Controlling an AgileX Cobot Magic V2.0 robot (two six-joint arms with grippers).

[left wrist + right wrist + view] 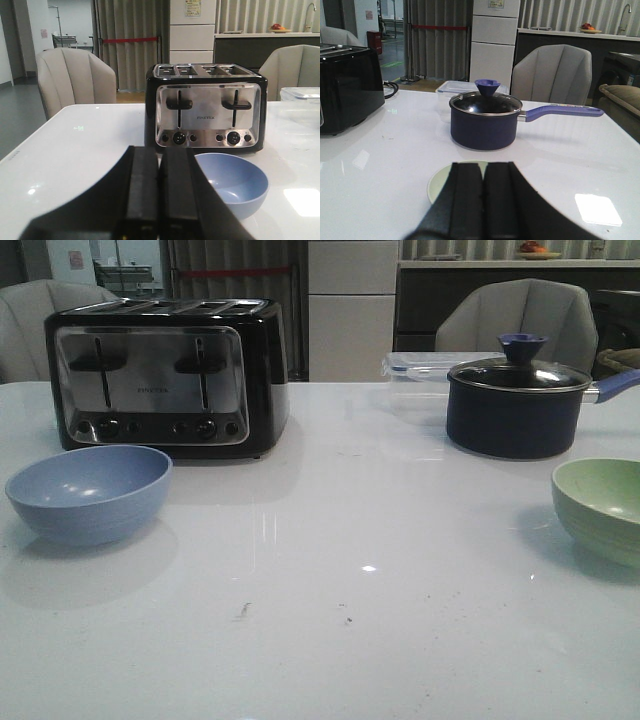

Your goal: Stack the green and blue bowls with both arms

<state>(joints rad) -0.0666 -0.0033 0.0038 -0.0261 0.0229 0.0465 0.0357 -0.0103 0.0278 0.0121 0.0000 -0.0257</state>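
**Bowls apart, both grippers closed**

Blue bowl (89,492) at table's (330,590) left, just in front of four-slot toaster (168,374). Green bowl (603,508) at far right edge, partly cut off, near navy saucepan (517,406) with glass lid; clear plastic container (415,368) behind. Left gripper (159,197) fingers pressed together, holding nothing, held back in front of blue bowl. Right gripper (482,200) likewise pressed together, held back in front of green bowl, mostly hidden.
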